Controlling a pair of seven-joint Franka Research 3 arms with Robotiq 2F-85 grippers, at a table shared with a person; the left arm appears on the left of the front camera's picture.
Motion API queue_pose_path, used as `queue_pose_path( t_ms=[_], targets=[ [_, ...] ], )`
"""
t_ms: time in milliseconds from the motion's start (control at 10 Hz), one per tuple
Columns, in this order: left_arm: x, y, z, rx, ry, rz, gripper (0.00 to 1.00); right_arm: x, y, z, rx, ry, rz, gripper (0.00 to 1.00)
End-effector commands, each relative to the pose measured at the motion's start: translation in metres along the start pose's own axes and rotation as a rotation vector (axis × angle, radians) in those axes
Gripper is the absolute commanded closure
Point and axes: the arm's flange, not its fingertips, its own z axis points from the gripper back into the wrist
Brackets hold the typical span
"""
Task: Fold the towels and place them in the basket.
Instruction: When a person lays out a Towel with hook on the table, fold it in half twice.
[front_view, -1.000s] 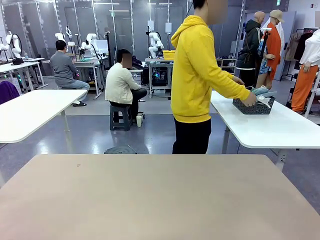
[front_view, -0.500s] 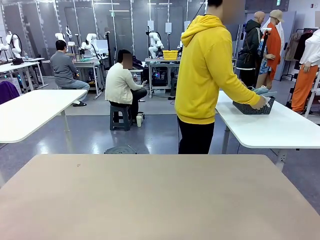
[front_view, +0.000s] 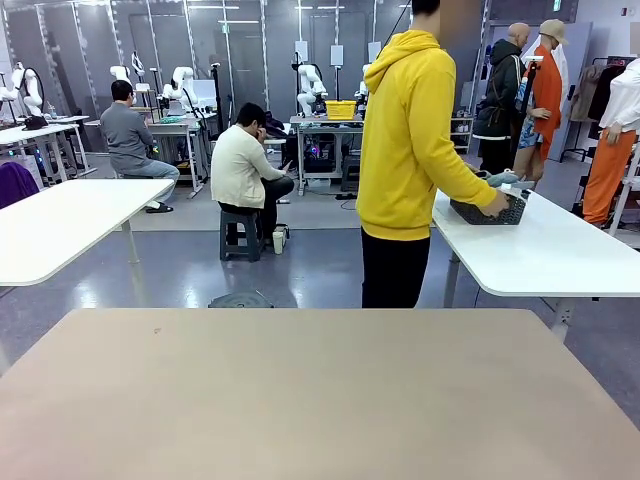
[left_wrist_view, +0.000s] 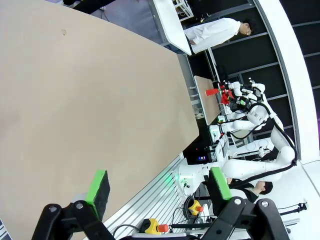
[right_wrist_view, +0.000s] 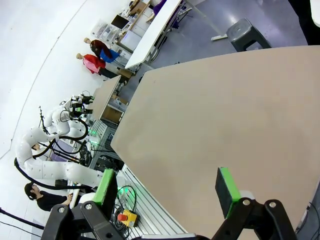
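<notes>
Basket shift, front view: basket (front_view: 487, 210) has slid left along the side table (front_view: 560, 265) toward the person (front_view: 410, 150) since a second ago, and it sits level again after a brief tilt.
Hold on it: the person's hand (front_view: 495, 205) is on the near rim. My read is that it's being gathered up to bring across.
Contents: towels (front_view: 503, 180) poke up above the rim. One is pale green, and they look loosely heaped rather than folded, though it's too small to be sure.
Table (front_view: 300, 400): well apart from basket and towels, so no work can start yet.
Left wrist view: left gripper (left_wrist_view: 159, 186) hangs by the table's edge with its fingers spread wide and nothing between them. It's waiting, I'd say.
Right wrist view: right gripper (right_wrist_view: 167, 189) is the same, fingers spread and empty over the near edge.
</notes>
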Motion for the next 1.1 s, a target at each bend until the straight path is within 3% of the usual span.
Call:
queue_pose_path(
  t_ms=[0,1000],
  targets=[
    [0.0013,0.0015,0.0006,0.003,-0.006,-0.011,0.0,-0.0003,-0.0005,0.0014,0.008,0.001,0.004,0.0],
    [0.0013,0.0015,0.0006,0.003,-0.006,-0.011,0.0,-0.0003,-0.0005,0.0014,0.008,0.001,0.004,0.0]
  ],
)
